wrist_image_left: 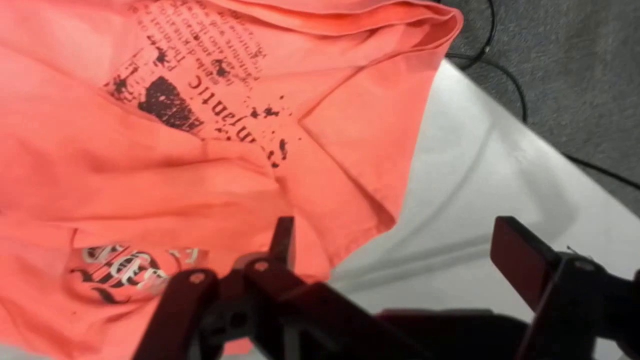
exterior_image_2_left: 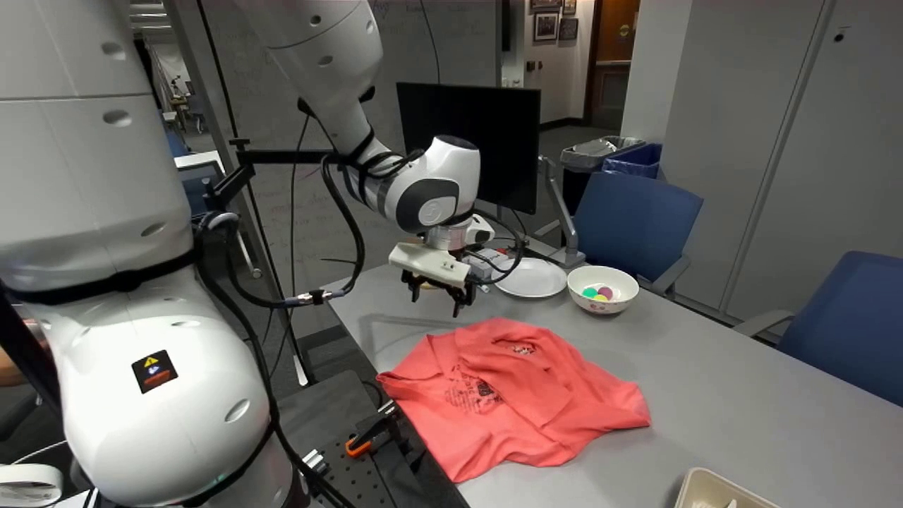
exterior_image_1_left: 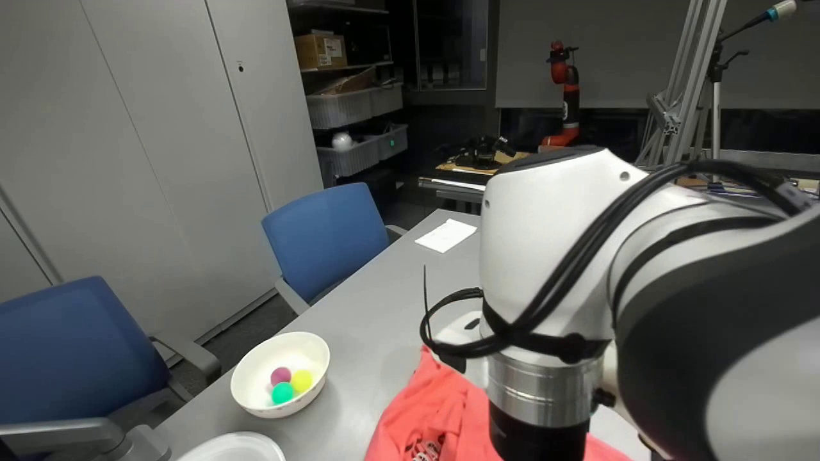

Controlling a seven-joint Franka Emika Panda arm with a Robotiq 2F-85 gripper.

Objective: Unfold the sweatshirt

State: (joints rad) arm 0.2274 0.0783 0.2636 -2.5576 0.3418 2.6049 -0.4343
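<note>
Loosely spread and partly folded over itself, the coral-red sweatshirt (exterior_image_2_left: 543, 416) lies on the grey worktop (exterior_image_2_left: 726, 374), reaching the edge beside the robot arm (exterior_image_2_left: 169, 423); in the wrist view, a doubled hem pokes out past that edge; dark lettering shows on the chest, a fold lying across part of it, and another print in black and white sits on a separate fold.

Wide apart stand the fingers (wrist_image_left: 522, 262); in the wrist view, one shows against the sweatshirt, its opposite against the pale worktop; in an exterior view, they hang above the worktop, clear of the sweatshirt, on the side towards the plate (exterior_image_2_left: 532, 279).

That white plate lies near one end of the worktop, just beside a white bowl (exterior_image_1_left: 269, 355); the bowl stands by the long edge lined with a blue chair (exterior_image_2_left: 631, 219) and another blue chair (exterior_image_2_left: 857, 339); inside it a green ball (exterior_image_1_left: 282, 393), a purple ball (exterior_image_1_left: 280, 376) and a yellow ball (exterior_image_1_left: 302, 381) sit close together; a black monitor (exterior_image_2_left: 469, 141) rises beyond the plate; a white paper (exterior_image_1_left: 446, 235) lies near the corner at the opposite end; a beige tray (exterior_image_2_left: 697, 482), only partly in view, sits on the worktop well apart from the plate; its contents are too cropped to tell.
</note>
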